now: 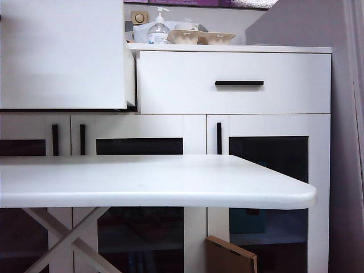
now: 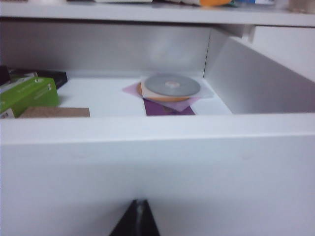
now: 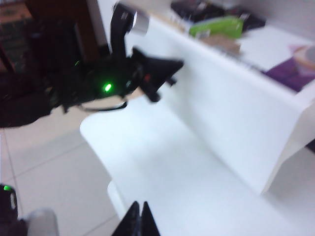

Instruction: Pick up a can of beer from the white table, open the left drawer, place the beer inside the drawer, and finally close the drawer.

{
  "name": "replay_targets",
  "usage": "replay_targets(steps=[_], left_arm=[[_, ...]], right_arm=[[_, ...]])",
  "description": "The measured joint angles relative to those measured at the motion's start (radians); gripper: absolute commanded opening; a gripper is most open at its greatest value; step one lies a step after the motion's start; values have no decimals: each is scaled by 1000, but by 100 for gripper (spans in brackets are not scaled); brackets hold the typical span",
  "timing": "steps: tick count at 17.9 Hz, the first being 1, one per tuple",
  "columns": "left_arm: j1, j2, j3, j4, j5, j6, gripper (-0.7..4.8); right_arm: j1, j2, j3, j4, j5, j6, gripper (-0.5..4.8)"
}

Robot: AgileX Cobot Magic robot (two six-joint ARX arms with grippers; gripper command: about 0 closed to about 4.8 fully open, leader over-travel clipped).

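Note:
The left drawer (image 1: 62,54) stands pulled out, its white front (image 2: 157,172) filling the lower half of the left wrist view. My left gripper (image 2: 140,204) is shut and empty, its tips close against the outside of that front. The right wrist view shows the same left gripper (image 3: 174,66) pointing at the drawer front (image 3: 221,108). My right gripper (image 3: 141,206) is shut with nothing in it, above the white table (image 3: 172,167). The can of beer shows in no view. Neither arm appears in the exterior view, where the white table (image 1: 170,182) is bare.
Inside the drawer lie a green box (image 2: 29,96), a dark flat item (image 2: 54,76) and a grey disc (image 2: 171,86) on purple paper. The right drawer (image 1: 239,83) is shut. On the cabinet top stand a pump bottle (image 1: 158,28) and cream dishes (image 1: 202,37).

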Motion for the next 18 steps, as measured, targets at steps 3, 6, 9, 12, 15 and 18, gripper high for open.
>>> replay_targets(steps=[3,6,9,12,15,18], left_arm=[[0,50,1,40,-1,0,-5],[0,78,1,56,0,0,-5],[0,104,1,106,2,0,-5],[0,142,27,124,1,0,-5],[0,172,53,140,0,0,-5],[0,185,82,138,0,0,-5]], right_arm=[[0,1,0,-16,0,0,-5],[0,1,0,-23,0,0,-5],[0,1,0,-22,0,0,-5],[0,1,0,-22,0,0,-5],[0,1,0,-23,0,0,-6],[0,1,0,-23,0,0,-6]])
